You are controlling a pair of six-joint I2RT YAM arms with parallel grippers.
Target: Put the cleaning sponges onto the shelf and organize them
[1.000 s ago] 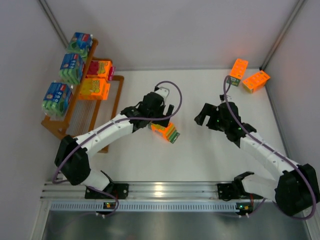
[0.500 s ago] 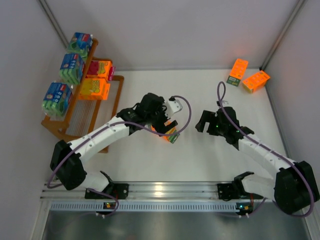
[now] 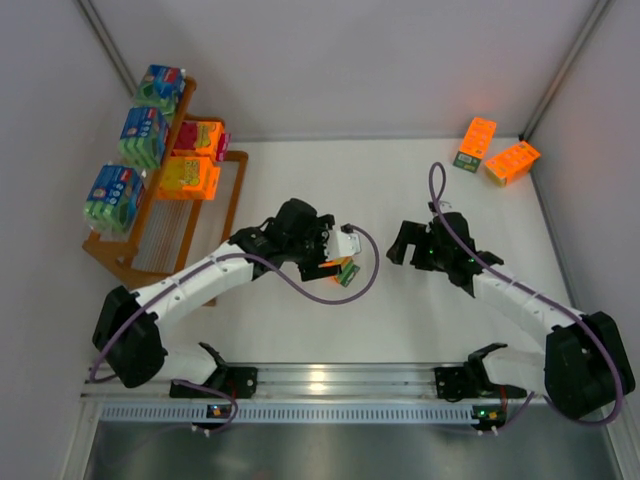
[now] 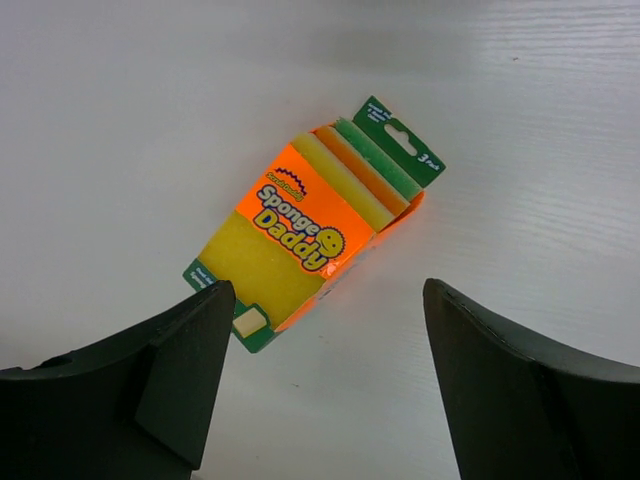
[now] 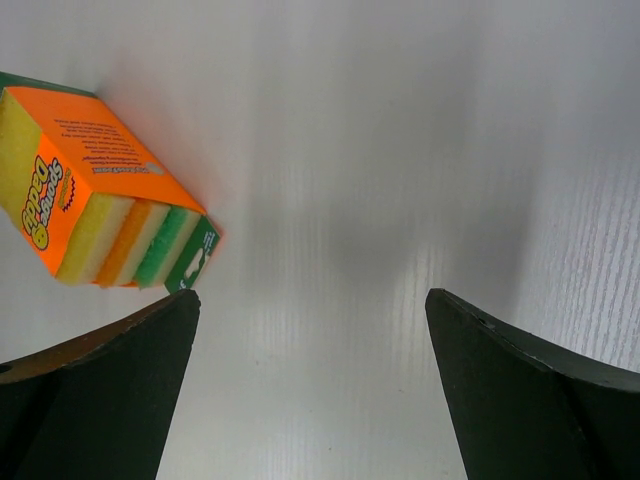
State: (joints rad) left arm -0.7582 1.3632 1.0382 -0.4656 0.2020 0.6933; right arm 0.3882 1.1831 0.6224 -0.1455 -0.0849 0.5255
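An orange sponge pack [image 4: 315,225] lies flat on the white table, just ahead of my open left gripper [image 4: 325,295], which hovers over it and holds nothing. In the top view this pack [image 3: 345,270] peeks out beside the left gripper [image 3: 333,262]. It also shows at the left of the right wrist view [image 5: 100,195]. My right gripper [image 5: 312,300] is open and empty, a little right of the pack [image 3: 405,242]. The orange shelf [image 3: 238,190] stands far left, with three blue-green packs [image 3: 143,135] on its top tier and two orange packs [image 3: 190,175] on the middle tier.
Two more orange packs [image 3: 476,143] [image 3: 513,161] lie at the far right corner by the wall. The shelf's lowest wire tier [image 3: 170,240] is bare. Grey walls close in on the left, back and right.
My left gripper has turned while above the orange pack on the table. My right gripper has come down slightly. The shelf packs are unchanged.
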